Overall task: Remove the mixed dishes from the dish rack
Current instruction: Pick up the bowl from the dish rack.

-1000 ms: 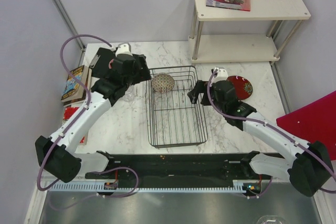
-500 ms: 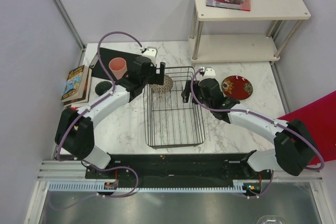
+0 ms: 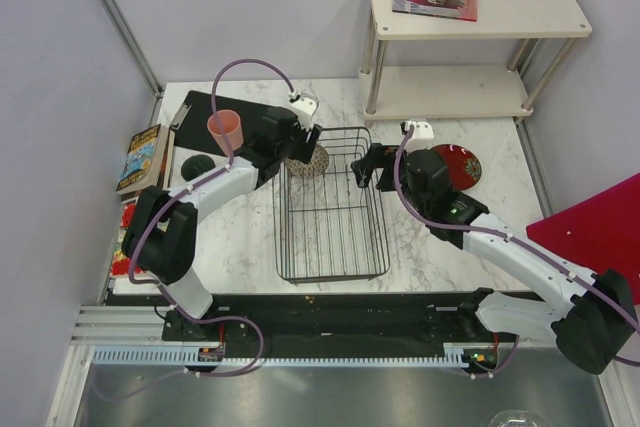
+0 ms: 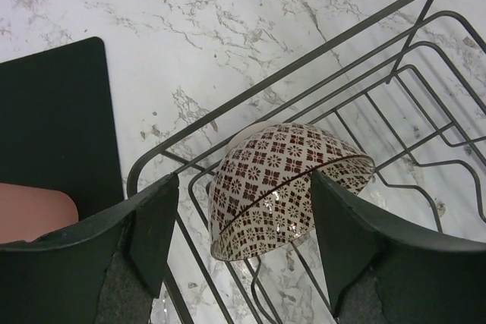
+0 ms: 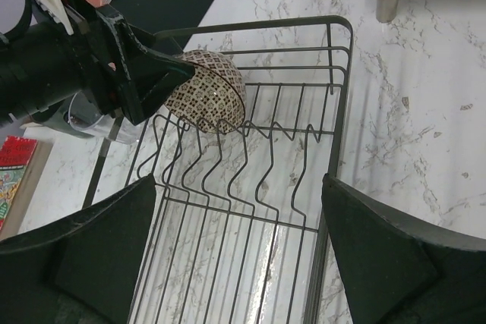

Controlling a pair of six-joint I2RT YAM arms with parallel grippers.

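The black wire dish rack (image 3: 384, 237) stands mid-table. A beige bowl with a brown pattern (image 3: 309, 159) lies tipped on its side in the rack's far left corner. My left gripper (image 3: 304, 141) is open just above it. In the left wrist view the bowl (image 4: 288, 187) sits between the spread fingers (image 4: 148, 225), untouched. My right gripper (image 3: 366, 173) is open and empty over the rack's far right part (image 5: 342, 111). The pink cup (image 3: 225, 130) stands on the black mat (image 3: 200, 107). The dark grey mug (image 3: 197, 167) and the red plate (image 3: 457, 165) rest on the table. The green plate is out of view.
A white two-tier shelf (image 3: 470, 47) with a magazine on top stands at the back right. Books (image 3: 140, 159) lie at the left table edge. A red board (image 3: 600, 227) leans at the right. The left arm reaches across the mat's near side.
My left gripper has moved right from over the mat to the bowl in the rack. The pink cup now shows standing on the mat. My right gripper has shifted only slightly.
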